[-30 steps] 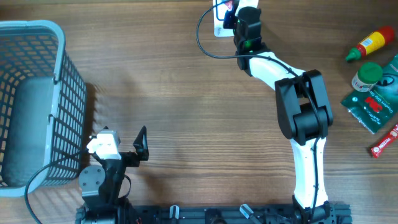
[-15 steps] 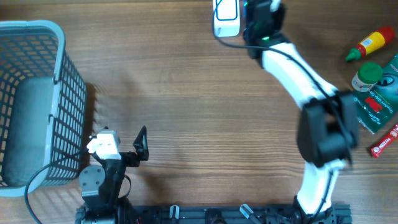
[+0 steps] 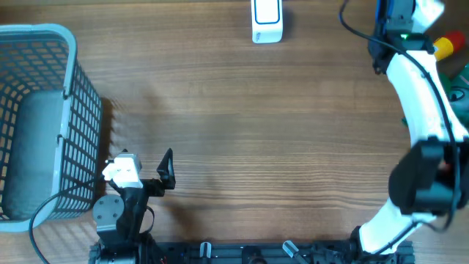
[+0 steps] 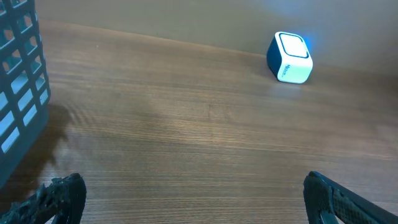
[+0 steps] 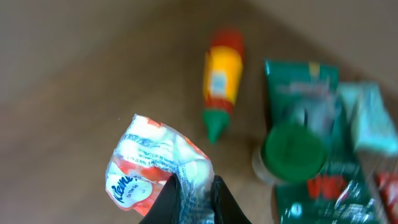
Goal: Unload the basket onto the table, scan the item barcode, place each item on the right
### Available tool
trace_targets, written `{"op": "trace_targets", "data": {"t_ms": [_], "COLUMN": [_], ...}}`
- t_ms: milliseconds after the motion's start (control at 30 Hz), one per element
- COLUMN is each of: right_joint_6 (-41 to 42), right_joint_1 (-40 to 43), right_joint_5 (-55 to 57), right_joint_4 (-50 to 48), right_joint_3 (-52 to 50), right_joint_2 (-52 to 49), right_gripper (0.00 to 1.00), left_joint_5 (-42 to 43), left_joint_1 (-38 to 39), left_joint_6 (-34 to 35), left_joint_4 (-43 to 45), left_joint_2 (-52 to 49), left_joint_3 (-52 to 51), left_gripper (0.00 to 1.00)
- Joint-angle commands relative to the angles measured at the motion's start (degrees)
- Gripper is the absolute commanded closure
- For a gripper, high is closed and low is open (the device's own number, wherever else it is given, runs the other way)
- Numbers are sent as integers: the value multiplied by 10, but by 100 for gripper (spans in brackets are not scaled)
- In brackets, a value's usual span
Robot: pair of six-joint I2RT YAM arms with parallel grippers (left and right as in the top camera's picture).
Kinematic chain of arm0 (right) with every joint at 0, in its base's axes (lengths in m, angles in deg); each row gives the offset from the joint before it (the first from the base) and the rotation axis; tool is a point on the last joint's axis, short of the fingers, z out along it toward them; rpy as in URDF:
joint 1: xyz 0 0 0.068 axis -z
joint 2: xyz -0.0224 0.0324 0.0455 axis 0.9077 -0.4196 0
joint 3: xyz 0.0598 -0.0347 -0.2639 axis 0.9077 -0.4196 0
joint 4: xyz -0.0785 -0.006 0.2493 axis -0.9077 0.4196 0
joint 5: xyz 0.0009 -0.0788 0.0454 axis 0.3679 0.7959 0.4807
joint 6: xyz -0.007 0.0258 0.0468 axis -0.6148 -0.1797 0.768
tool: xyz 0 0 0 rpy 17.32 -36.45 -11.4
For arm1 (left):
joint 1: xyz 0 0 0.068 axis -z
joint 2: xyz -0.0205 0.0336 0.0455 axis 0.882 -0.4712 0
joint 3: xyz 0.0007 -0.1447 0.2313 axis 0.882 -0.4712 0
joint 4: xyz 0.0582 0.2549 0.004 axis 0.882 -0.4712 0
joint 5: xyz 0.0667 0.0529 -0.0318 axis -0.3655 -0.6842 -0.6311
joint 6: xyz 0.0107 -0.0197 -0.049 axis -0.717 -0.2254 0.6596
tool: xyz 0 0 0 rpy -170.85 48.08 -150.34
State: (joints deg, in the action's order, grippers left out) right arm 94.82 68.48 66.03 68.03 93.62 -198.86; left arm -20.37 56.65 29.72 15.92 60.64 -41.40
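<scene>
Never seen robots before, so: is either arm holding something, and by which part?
The right gripper pinches a crinkly white-and-red plastic tissue packet by one end; the left gripper holds nothing.

**Setting.** A wooden table (image 3: 220, 110) fills the overhead view from edge to edge. It is mid-brown, with grain running left to right and a few darker streaks. The lighting is even and diffuse, and a soft shadow lies on the wood at centre left. In the left wrist view the table's far edge slants across the top of the frame. Beyond it is a plain tan band (image 4: 186, 18), which could be wall or floor.
</scene>
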Motion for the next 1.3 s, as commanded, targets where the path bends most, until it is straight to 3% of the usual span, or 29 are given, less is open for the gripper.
{"op": "trace_targets", "data": {"t_ms": [0, 233, 267, 333, 400, 567, 967, 1267], "right_joint_6": [57, 66, 66, 60, 59, 60, 60, 61], "right_joint_1": [25, 50, 50, 48, 45, 42, 42, 42], "right_joint_5": [-25, 14, 14, 14, 14, -6, -364, -449], "right_joint_4": [-19, -16, -11, -4, 15, 68, 217, 324], "right_joint_3": [-18, -18, -17, -3, 17, 56, 57, 57], "right_joint_2": [-76, -141, -135, -113, -86, 10, 296, 468], "right_gripper": [96, 96, 92, 33, 0, 0, 0, 0], "left_joint_5": [-3, -3, -3, -3, -3, -3, -3, -3], "left_joint_1": [3, 3, 3, 3, 3, 3, 3, 3], "left_joint_6": [-11, -11, -11, -11, -11, -11, -11, -11], "left_joint_4": [2, 2, 2, 2, 2, 2, 2, 2], "left_joint_2": [2, 2, 2, 2, 2, 2, 2, 2], "left_joint_3": [-3, -3, -3, -3, -3, -3, -3, -3], "left_gripper": [0, 0, 0, 0, 0, 0, 0, 0]}}
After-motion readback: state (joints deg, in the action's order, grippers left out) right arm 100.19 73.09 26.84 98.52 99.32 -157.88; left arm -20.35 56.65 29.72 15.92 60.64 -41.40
